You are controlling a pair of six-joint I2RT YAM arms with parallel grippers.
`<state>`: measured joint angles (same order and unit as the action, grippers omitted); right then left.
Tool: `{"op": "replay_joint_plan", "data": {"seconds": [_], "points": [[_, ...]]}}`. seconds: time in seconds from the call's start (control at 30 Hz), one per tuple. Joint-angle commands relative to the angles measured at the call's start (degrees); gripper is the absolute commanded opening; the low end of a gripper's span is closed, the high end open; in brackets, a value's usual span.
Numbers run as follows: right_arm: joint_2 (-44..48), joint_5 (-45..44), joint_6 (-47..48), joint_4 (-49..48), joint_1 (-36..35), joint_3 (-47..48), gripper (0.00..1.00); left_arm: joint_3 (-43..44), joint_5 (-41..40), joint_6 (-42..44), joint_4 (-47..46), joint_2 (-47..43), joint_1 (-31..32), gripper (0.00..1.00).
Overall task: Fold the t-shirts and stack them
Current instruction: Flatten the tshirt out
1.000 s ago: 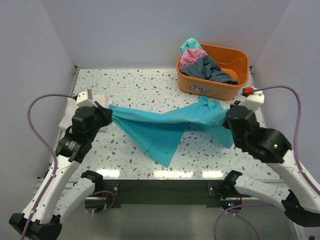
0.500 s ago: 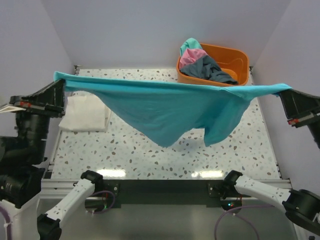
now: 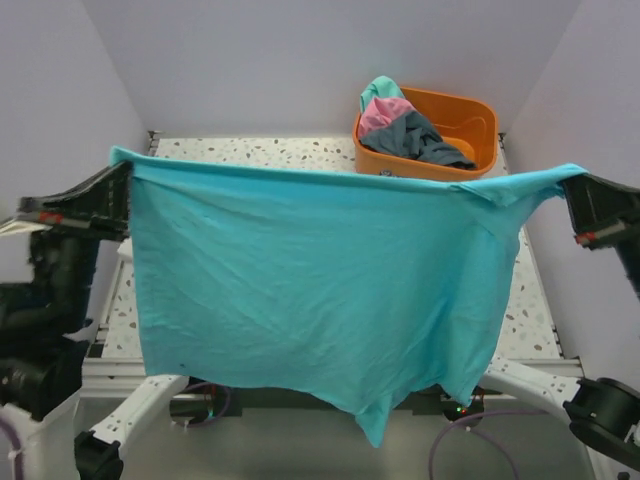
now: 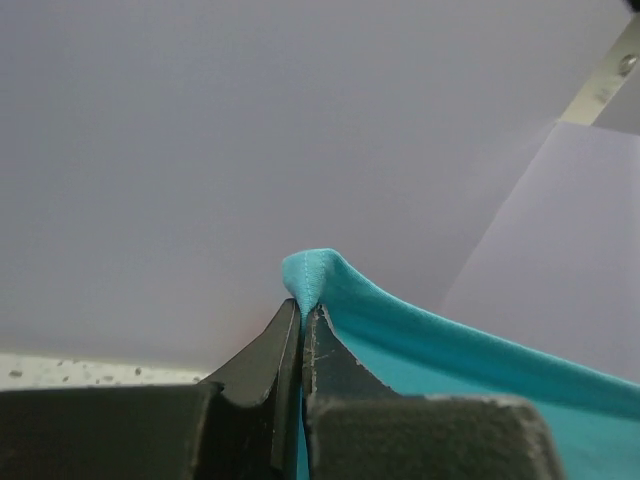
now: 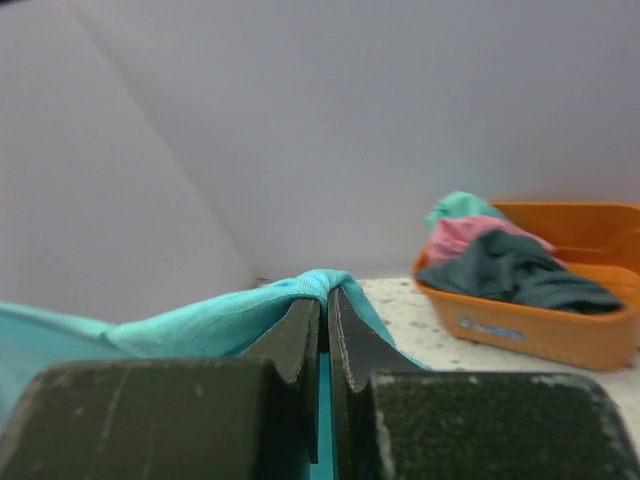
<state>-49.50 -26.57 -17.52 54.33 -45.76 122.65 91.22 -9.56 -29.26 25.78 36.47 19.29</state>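
Left gripper [image 4: 301,318] fills the bottom, dark jaws pinched tight on the teal t-shirt [image 4: 430,340]. A small fold pokes above the tips, and the cloth runs off lower right. Pale wall [image 4: 250,130] behind, speckled table [image 4: 60,372] lower left.

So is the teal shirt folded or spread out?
Spread out. The teal shirt hangs like a curtain, top corners pinched by the left gripper and right gripper.
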Motion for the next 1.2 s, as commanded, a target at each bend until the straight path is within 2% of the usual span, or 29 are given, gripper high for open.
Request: {"op": "replay_joint_plan", "data": {"seconds": [0.0, 0.03, 0.13, 0.17, 0.2, 0.23, 0.27, 0.3, 0.33, 0.37, 0.43, 0.5, 0.53, 0.57, 0.67, 0.77, 0.9, 0.93, 1.07, 1.17], "points": [[-6.5, -24.3, 4.8, -1.8, 0.1, -8.4, 0.0, -9.4, -5.3, 1.2, -2.5, 3.8, -0.2, 0.0], [-7.6, -35.0, 4.9, -2.5, 0.1, -11.1, 0.0, -14.9, -6.4, 0.8, -3.3, 5.8, -0.2, 0.0], [-14.3, -45.4, 3.8, -8.9, 0.5, -23.8, 0.0, -25.9, -13.6, -0.6, -6.1, 12.6, -0.2, 0.0], [-15.4, -43.1, 4.3, -14.3, 0.9, -30.4, 0.0, -27.9, -16.7, -1.6, -6.1, 15.0, -0.3, 0.0], [-17.2, -39.4, 3.6, -15.4, 2.2, -32.9, 0.0, -29.7, -21.2, -3.1, -6.1, 20.4, -0.6, 0.0], [-19.0, -34.1, 1.8, -15.1, 5.7, -34.6, 0.0, -31.6, -21.5, -3.3, -5.9, 23.2, -1.0, 0.06], [-23.6, -26.3, -1.0, -15.2, 7.6, -37.5, 0.0, -31.9, -21.6, -3.5, -5.0, 26.1, -1.0, 0.29], [-25.8, -23.3, -1.1, -17.0, 10.2, -39.4, 0.0, -32.0, -21.9, -3.6, -5.0, 31.2, -1.2, 0.68], [-27.8, -21.5, -0.8, -19.5, 11.0, -43.1, 0.0, -32.0, -22.0, -3.5, -5.3, 33.2, -1.2, 1.0], [-32.8, -18.6, -0.5, -23.7, 11.8, -44.0, 0.04, -31.9, -22.1, -3.2, -6.2, 35.0, -1.3, 1.0], [-37.9, -15.9, 0.7, -24.9, 13.7, -42.0, 0.18, -30.8, -22.2, -2.0, -6.2, 38.4, -1.4, 1.0], [-44.0, -17.9, 0.5, -21.6, 14.2, -38.8, 0.44, -30.4, -21.9, -1.4, -6.1, 39.1, -1.4, 1.0], [-45.2, -18.8, 0.3, -18.8, 14.2, -36.2, 0.72, -30.6, -21.7, -1.2, -6.4, 38.9, -1.4, 1.0], [-46.0, -19.9, -0.5, -17.1, 14.2, -35.0, 0.83, -30.9, -21.6, -0.9, -6.4, 38.0, -1.4, 1.0], [-45.5, -19.4, -3.8, -12.9, 14.3, -35.5, 0.99, -33.0, -20.6, -0.7, -6.4, 36.3, -1.4, 1.0], [-40.0, -14.5, -8.6, -11.6, 14.1, -42.0, 0.99, -37.2, -16.4, -1.2, -7.6, 32.9, -1.3, 1.0], [-31.4, -3.5, -11.7, -15.4, 14.1, -54.8, 0.99, -45.4, -11.0, -1.3, -10.1, 30.0, -1.3, 1.0], [-29.1, 1.6, -12.4, -16.2, 14.1, -59.4, 0.99, -46.6, -10.4, -1.4, -10.4, 29.6, -1.3, 1.0], [-27.1, 6.2, -14.9, -20.8, 14.1, -67.9, 0.99, -51.6, -7.8, -1.5, -12.7, 29.3, -1.3, 1.0], [-29.7, 3.2, -15.4, -22.1, 14.1, -70.5, 0.98, -52.8, -8.2, -1.2, -14.4, 31.8, -1.3, 1.0]]}}
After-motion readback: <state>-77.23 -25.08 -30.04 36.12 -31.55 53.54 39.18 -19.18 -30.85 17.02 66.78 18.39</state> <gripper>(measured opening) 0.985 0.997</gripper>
